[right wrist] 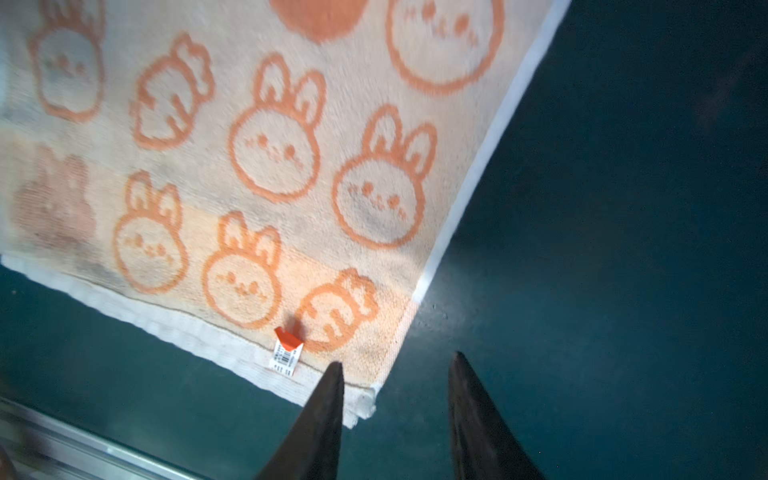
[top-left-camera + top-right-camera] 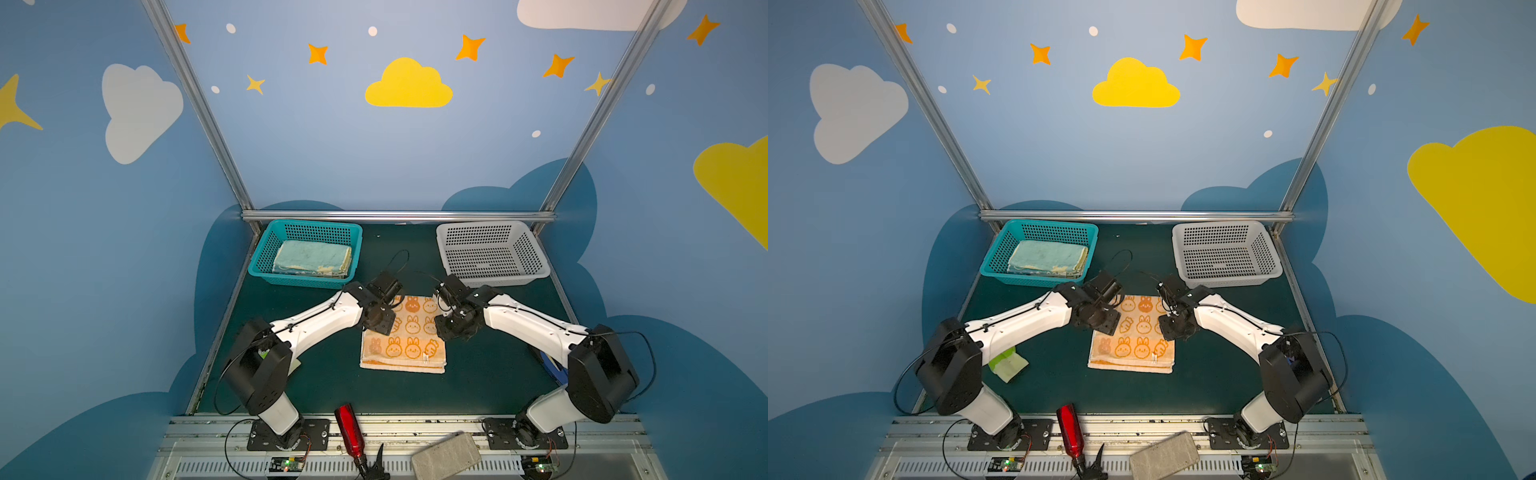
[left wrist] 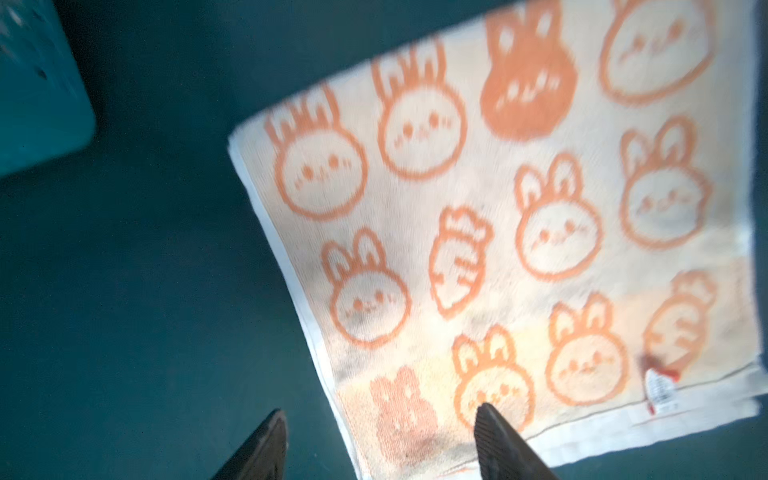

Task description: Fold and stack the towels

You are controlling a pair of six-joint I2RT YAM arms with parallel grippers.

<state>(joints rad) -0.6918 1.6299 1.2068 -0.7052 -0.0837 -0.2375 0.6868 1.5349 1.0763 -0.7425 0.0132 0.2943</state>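
An orange-and-cream towel (image 2: 409, 336) (image 2: 1142, 332) printed with rabbits lies folded flat in the middle of the dark green table, its white label at the front edge (image 1: 284, 355). My left gripper (image 3: 380, 409) hovers open over the towel's (image 3: 498, 208) left edge; one finger is over the cloth and the other over bare table. My right gripper (image 1: 398, 359) is open too, straddling the towel's (image 1: 270, 145) front right corner. Neither holds anything. More folded towels (image 2: 311, 257) (image 2: 1048, 257), light blue on top, lie stacked in the teal basket (image 2: 266, 245).
A white basket (image 2: 536, 257) stands at the back right. A pale green thing (image 2: 1007, 363) lies by the left arm's base. On the front rail lie a red bottle (image 2: 349, 428) and a grey block (image 2: 446, 457). Metal frame posts border the table.
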